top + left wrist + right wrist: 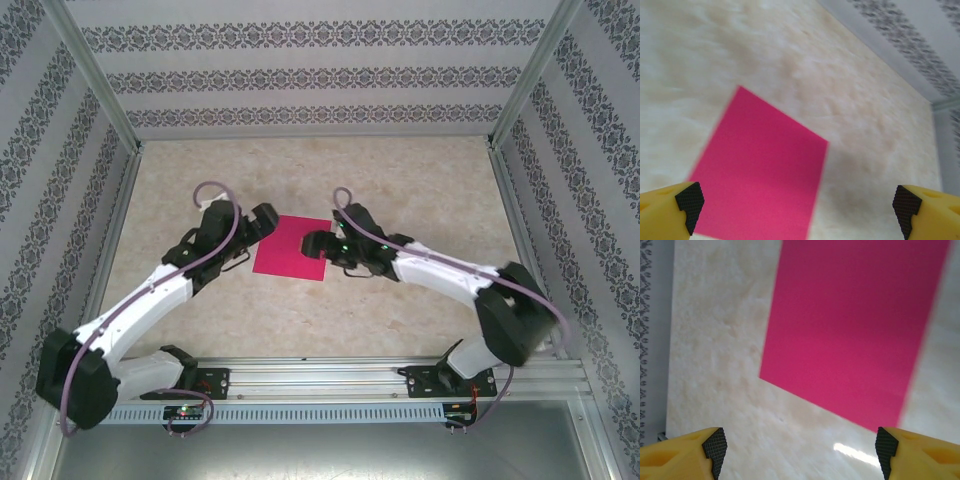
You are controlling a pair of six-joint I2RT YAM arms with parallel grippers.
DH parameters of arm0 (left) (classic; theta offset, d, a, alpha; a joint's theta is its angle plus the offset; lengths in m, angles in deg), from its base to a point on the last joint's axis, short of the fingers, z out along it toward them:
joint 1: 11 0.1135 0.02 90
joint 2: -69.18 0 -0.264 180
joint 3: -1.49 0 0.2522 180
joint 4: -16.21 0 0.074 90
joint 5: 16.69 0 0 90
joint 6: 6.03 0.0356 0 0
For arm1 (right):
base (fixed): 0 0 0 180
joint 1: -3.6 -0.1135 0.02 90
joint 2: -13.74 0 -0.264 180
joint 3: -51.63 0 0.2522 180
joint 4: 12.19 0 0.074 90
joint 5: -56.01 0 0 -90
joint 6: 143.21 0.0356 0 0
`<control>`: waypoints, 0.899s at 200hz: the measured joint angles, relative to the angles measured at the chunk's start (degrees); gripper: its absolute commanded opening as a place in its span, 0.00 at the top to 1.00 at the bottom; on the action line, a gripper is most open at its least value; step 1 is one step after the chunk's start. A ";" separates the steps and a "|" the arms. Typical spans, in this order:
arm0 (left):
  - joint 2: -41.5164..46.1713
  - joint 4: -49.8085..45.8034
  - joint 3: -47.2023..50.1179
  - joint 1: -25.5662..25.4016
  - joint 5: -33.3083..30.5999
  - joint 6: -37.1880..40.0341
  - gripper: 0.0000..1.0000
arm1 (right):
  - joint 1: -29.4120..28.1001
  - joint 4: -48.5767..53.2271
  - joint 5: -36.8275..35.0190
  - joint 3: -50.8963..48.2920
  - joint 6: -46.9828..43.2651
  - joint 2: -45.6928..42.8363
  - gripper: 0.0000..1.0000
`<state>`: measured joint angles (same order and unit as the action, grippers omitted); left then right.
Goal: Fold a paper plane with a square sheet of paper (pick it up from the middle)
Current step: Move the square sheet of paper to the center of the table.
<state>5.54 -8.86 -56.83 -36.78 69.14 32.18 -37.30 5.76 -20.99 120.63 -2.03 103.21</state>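
Observation:
The square sheet of paper (pixel 291 248) is bright magenta and lies flat on the table with no fold showing. My left gripper (pixel 259 227) hovers at its left edge, jaws wide open. In the left wrist view the sheet (pixel 760 165) reaches under the left fingertip (pixel 689 200), and the left gripper (pixel 797 209) holds nothing. My right gripper (pixel 317 243) sits at the sheet's right edge. In the right wrist view the sheet (pixel 855 325) lies just ahead of the open right gripper (pixel 800 450), with bare table between the fingertips (pixel 715 446).
The beige marbled tabletop (pixel 400 190) is boxed in by patterned walls (pixel 310 70) with metal posts at the back corners. An aluminium rail (pixel 330 385) carrying both arm bases runs along the near edge.

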 measured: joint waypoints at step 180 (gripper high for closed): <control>15.74 -2.43 13.35 2.29 -2.14 7.98 0.00 | 3.89 8.44 2.45 -0.57 -8.33 10.45 0.26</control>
<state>21.28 -11.29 -43.47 -34.49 67.00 40.15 -33.41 14.20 -18.55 120.06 -10.35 113.66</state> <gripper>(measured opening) 0.999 0.738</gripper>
